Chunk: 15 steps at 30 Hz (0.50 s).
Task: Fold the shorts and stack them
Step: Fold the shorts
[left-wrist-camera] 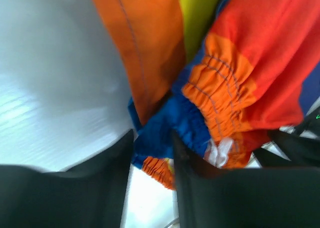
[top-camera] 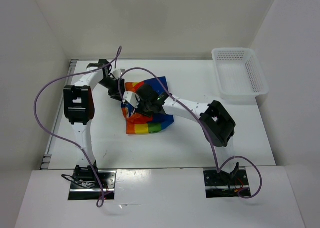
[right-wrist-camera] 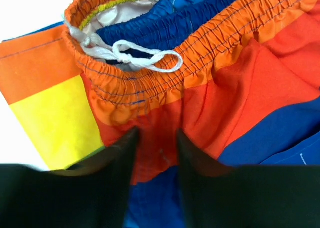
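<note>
The shorts lie bunched in the middle of the table. The left gripper is closing on the blue part of the waistband, probably to carry a fold over. The right gripper has red cloth between its narrow fingers, perhaps to anchor it; whether it pinches or only presses cannot be told.

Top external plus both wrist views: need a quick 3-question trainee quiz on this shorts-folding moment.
1. True or false: the shorts lie in the basket.
2. The drawstring is: A white, B black, C green?
3. Fill in: the cloth between the fingers of the left gripper is ___.
Key: 1 false; 2 A; 3 blue.
</note>
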Each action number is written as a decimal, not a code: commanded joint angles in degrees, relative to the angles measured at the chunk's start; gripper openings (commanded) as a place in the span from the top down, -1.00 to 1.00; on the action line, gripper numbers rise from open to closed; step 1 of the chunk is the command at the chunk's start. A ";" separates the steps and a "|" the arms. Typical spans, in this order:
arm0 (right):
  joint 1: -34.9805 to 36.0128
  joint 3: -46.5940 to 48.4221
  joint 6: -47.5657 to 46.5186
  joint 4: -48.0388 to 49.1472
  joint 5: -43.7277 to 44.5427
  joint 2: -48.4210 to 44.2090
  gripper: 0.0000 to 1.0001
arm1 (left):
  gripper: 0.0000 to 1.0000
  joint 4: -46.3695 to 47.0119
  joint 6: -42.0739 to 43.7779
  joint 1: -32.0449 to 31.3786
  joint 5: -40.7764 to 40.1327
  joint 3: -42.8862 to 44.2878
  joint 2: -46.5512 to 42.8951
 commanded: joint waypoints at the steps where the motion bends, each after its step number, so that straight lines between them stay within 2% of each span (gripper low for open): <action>1: -0.36 -0.36 0.54 3.72 1.43 0.07 0.24 | 0.27 -4.40 0.40 -0.21 3.41 2.29 2.14; 2: -0.36 -0.36 0.54 3.72 1.43 0.07 0.36 | 0.53 -4.93 0.40 -0.21 3.93 2.29 2.14; 3: -0.36 -0.36 0.54 3.72 1.43 0.07 0.58 | 0.67 -5.46 0.40 -0.21 3.94 2.29 2.14; 4: -0.36 -0.36 0.54 3.72 1.43 0.07 0.70 | 0.81 -5.99 0.40 -0.21 4.55 2.29 2.14; 5: -0.36 -0.36 0.54 3.72 1.43 0.07 0.89 | 0.94 -5.99 0.40 -0.21 5.25 2.29 2.14; 6: -0.36 -0.36 0.01 3.72 1.43 0.07 0.97 | 1.00 -6.51 0.40 -0.21 5.26 2.29 2.14; 15: -0.36 -0.89 -0.52 3.72 1.95 -2.13 1.00 | 1.00 -7.05 0.40 0.93 4.47 3.78 0.04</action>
